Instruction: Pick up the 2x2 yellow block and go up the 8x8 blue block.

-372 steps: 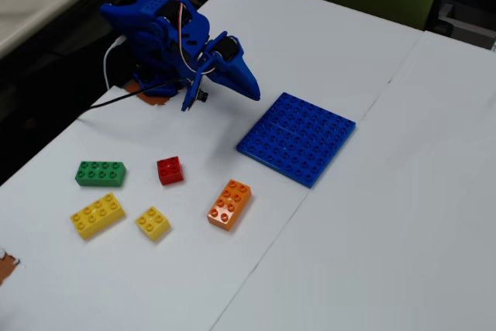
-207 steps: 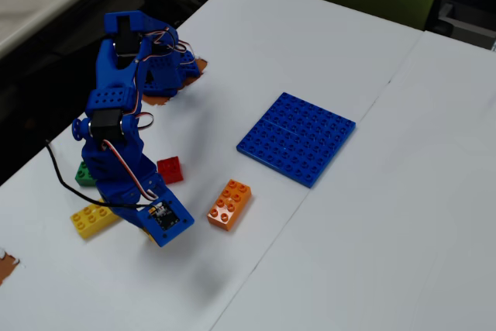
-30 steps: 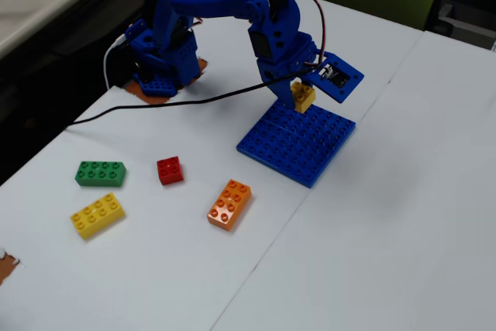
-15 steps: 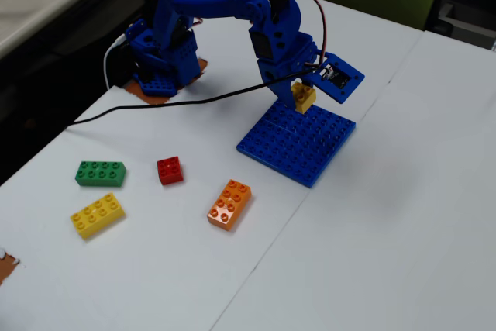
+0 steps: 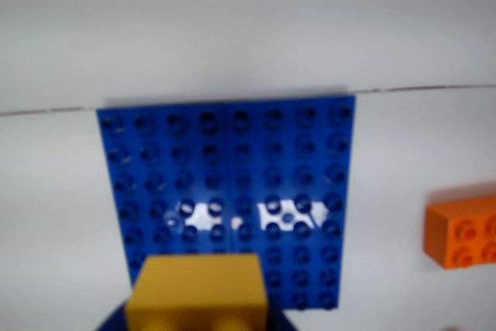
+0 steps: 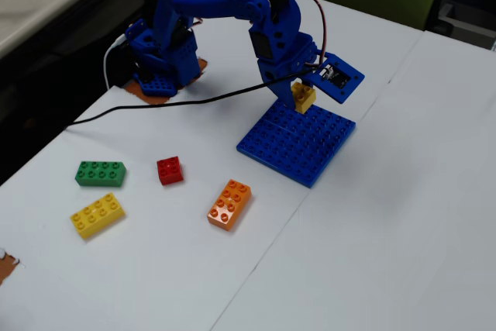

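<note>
White desk (image 6: 372, 230) under bright light, gripper (image 6: 304, 92) clamped on the 2x2 yellow block (image 6: 303, 98) — held just above the 8x8 blue block's (image 6: 298, 141) far edge, orange brick (image 6: 229, 204), red brick (image 6: 170, 170) off left.

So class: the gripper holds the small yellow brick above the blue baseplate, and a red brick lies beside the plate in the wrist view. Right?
Not quite. In the wrist view the brick beside the blue baseplate is orange, not red. The gripper does hold the small yellow brick above the plate.

The tool (image 6: 304, 92) has carried the 2x2 yellow block (image 6: 304, 98) from the counter's 8 o'clock area to above the 8x8 blue block (image 6: 297, 139).
</note>
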`<state>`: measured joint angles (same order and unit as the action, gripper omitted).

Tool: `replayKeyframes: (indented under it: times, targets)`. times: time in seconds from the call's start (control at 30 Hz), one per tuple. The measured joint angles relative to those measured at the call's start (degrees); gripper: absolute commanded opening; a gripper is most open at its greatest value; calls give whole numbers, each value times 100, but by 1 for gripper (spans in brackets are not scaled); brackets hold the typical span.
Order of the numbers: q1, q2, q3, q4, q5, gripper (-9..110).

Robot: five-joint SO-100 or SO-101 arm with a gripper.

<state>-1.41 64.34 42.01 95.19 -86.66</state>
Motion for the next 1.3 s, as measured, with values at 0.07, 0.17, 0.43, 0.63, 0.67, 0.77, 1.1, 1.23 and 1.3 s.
replayKeyframes:
  times: [0.07, 0.17, 0.43, 0.63, 0.67, 0.77, 1.1, 1.23, 1.3]
  targets:
    - [0, 0, 0, 0, 0, 0]
    - [0, 0, 0, 9, 0, 0]
    - [-9, 0, 0, 88, -9, 0]
    - [-9, 0, 0, 114, -9, 0]
    - [-9, 0, 0, 114, -9, 0]
    - [-9, 0, 0, 114, -26, 0]
    - [-9, 0, 0, 114, -141, 0]
    - [-9, 0, 0, 114, -141, 0]
    - [-9, 0, 0, 114, -158, 0]
